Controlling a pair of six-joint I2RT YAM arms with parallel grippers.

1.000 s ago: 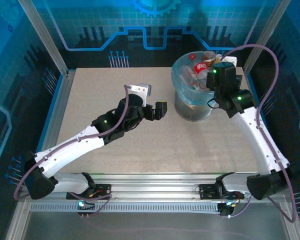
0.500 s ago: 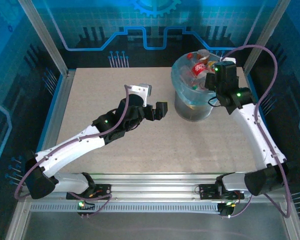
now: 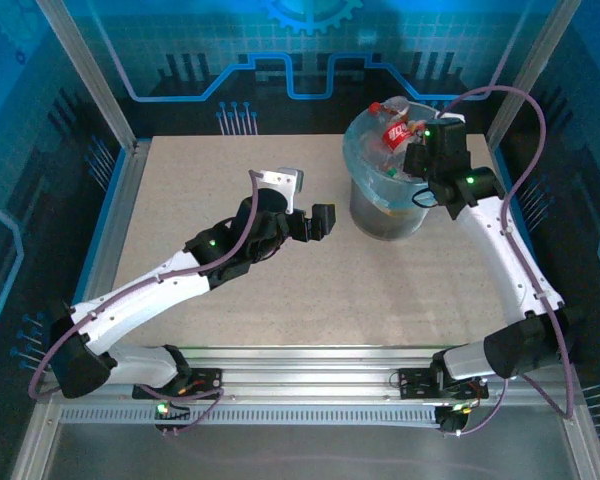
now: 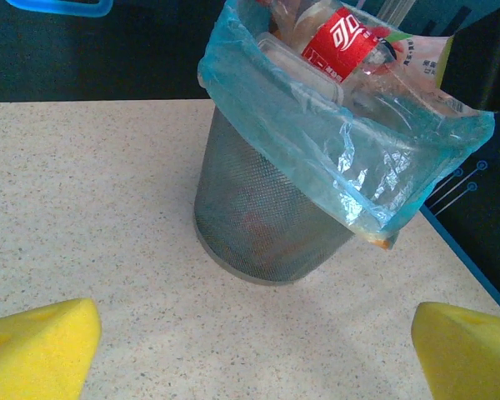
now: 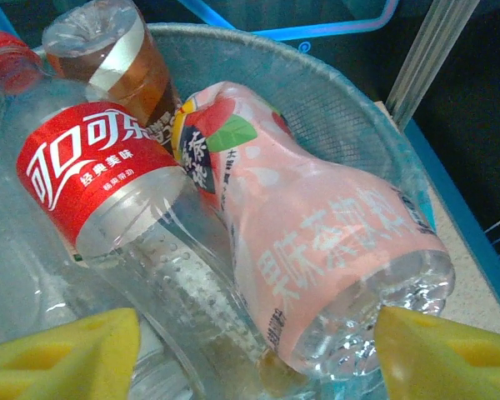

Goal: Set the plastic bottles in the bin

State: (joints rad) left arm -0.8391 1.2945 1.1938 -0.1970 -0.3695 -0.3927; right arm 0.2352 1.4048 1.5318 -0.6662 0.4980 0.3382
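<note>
The right gripper (image 5: 258, 354) hangs over the bin (image 3: 380, 215) at the far right of the table (image 3: 230, 300), jaws apart, nothing clamped. The plastic bottles (image 5: 317, 250) lie heaped inside the bin's blue liner (image 4: 317, 142). The left gripper (image 4: 250, 350) faces the bin from nearby, jaws apart and empty.

Ahead of me lies the speckled beige tabletop (image 3: 310, 290), flat and pale. Toward its far right corner the bin (image 3: 380, 215) stands upright on it, its base flat on the surface. I see its grey mesh wall and the light-blue bag (image 4: 333, 158) folded over its rim.
</note>
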